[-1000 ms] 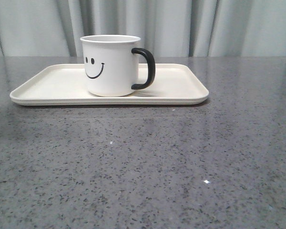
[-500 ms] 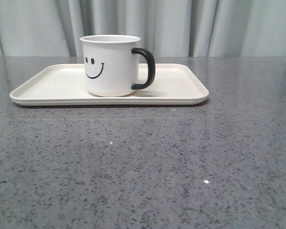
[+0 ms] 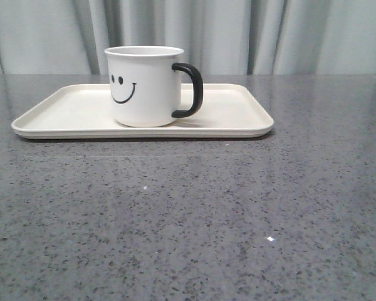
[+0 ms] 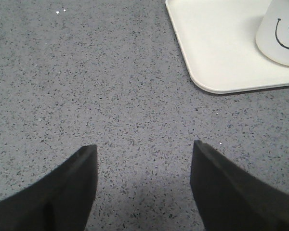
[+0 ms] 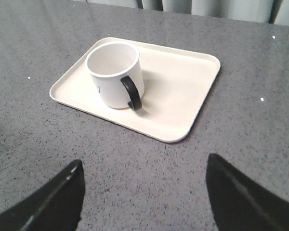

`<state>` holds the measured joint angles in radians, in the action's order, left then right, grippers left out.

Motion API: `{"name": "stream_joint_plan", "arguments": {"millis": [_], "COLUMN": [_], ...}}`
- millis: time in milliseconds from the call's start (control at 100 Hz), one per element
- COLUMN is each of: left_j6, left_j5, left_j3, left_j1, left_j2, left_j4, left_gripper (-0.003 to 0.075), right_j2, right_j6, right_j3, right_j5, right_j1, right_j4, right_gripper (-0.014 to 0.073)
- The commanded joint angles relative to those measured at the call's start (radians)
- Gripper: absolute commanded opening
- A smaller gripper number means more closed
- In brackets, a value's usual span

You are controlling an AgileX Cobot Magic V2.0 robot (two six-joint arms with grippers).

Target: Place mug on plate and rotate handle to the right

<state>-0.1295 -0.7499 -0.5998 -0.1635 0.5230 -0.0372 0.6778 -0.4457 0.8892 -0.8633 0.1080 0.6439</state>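
Both hands are spread wide and hold nothing: the left hand (image 4: 143, 185) and right hand (image 5: 143, 197) hover over bare table (image 3: 188, 219). On the plate (image 3: 238, 119) the mug (image 3: 144, 88) stands upright, handle (image 3: 189, 91) pointing right; the task looks complete.

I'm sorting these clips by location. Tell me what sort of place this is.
Probably a staged lab or test bench: a bare grey speckled stone-look tabletop, a plain pale curtain behind it, and only a mug on a plate.

mug (image 4: 281, 36) whole in view, handle visible
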Motion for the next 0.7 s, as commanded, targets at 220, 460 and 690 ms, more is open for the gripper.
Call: {"name": "stream_joint_plan", "arguments": {"millis": [220,460,690], "left_j6": [-0.007,-0.007,-0.007], "left_j5": [0.076,0.076,0.074], "left_j3": [-0.026,-0.026,-0.026], "left_j1": [0.001,0.001,0.001], "left_j2": [0.003,0.003,0.003], "left_j4": [-0.003,-0.003,-0.003], "left_gripper": [0.0421,0.0421,0.0421], "right_j2": [0.286,0.478,0.664], "right_j6": [-0.056,-0.056,-0.053], "right_j3": [0.252,0.379,0.496], "right_j5": [0.087,0.19,0.269], "right_j1": [0.05,0.227,0.358], "right_j4": [0.052,0.03,0.003], "right_gripper": [0.0531,0.0529,0.0475]}}
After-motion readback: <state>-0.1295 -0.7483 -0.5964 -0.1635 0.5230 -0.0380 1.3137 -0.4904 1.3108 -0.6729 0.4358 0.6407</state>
